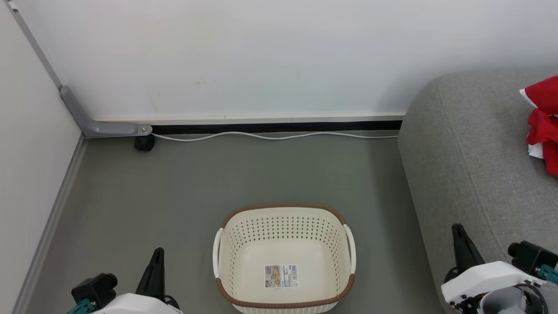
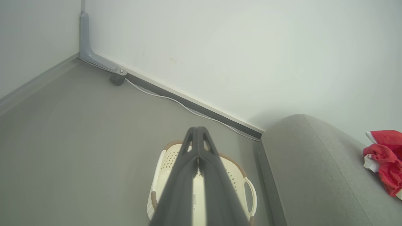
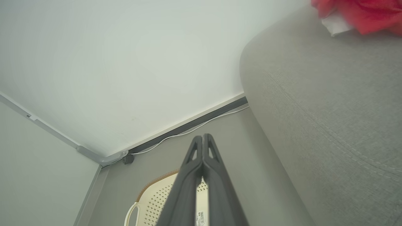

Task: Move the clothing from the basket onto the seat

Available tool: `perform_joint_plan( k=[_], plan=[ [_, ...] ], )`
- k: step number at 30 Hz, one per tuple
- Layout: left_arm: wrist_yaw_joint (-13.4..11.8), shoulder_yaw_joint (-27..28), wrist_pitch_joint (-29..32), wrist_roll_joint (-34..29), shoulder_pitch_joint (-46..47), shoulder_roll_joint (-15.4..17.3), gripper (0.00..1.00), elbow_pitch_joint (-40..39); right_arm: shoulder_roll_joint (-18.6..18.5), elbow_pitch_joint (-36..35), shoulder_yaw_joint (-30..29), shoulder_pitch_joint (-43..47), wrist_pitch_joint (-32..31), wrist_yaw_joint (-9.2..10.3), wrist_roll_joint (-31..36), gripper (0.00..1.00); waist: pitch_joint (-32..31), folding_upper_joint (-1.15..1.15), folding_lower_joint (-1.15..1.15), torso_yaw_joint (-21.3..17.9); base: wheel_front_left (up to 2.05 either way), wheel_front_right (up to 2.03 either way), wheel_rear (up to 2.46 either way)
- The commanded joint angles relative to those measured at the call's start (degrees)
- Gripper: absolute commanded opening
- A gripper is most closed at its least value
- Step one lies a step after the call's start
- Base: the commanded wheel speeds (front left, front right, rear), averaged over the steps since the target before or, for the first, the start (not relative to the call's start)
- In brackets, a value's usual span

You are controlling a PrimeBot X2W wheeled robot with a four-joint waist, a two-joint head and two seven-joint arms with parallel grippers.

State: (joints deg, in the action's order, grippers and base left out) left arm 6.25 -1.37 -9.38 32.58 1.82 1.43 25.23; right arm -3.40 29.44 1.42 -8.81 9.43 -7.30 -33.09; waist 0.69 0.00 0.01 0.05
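**Desk:** What can't you make out from there?

**Operator:** Quite a bit. The clothing (image 1: pixel 542 124) is cut by the right edge of my head view. I get only a crumpled red heap with white patches, and I can read no lettering. In the right wrist view it sits blurred against the top edge. The seat (image 1: pixel 462 157) runs off the right and bottom of the head view. The near outer wall of the basket (image 1: pixel 283 206) is clipped by the bottom edge. In both wrist views my own fingers cover its middle.

**Desk:** Which way do things lie?

**Operator:** What I see of the heap runs up and down that frame edge, but I cannot tell its true long axis. The basket stands upright, mouth up, with its white handles to my left and right. Its long side runs left to right.

**Desk:** And how does the clothing look?

**Operator:** Bright red and bunched, with white showing at the folds. It lies on top of the grey woven seat, well apart from the basket. The basket stands on the floor (image 1: pixel 152 187) near the seat's rounded end. It has cream perforated walls, a brown rim and a barcode sticker (image 1: pixel 281 276) on its floor.

**Desk:** Fingers?

**Operator:** The left gripper (image 1: pixel 158 252) and the right gripper (image 1: pixel 456 226) are both closed on themselves, tips pressed together. They sit one on either side of the basket.
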Motion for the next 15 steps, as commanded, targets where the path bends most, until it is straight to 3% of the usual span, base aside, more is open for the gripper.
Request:
perform_joint_plan(
  k=[1, 15],
  plan=[
    [0.3, 0.9, 0.1, 1.4, 2.3, 0.7, 0.00, -1.8, -0.4, -2.1, -0.2, -1.4, -0.5, -0.06, -1.4, 0.00, 0.0, 0.00, 0.00, 0.0, 0.00, 0.00, 0.00],
    [0.5, 2.0, 2.5, 10.1, 2.6, 0.8, 0.00, -3.2, -0.3, -4.1, -1.4, -0.8, -2.8, -0.08, -10.1, 0.00, -0.1, 0.00, 0.00, 0.0, 0.00, 0.00, 0.00]
  ],
)
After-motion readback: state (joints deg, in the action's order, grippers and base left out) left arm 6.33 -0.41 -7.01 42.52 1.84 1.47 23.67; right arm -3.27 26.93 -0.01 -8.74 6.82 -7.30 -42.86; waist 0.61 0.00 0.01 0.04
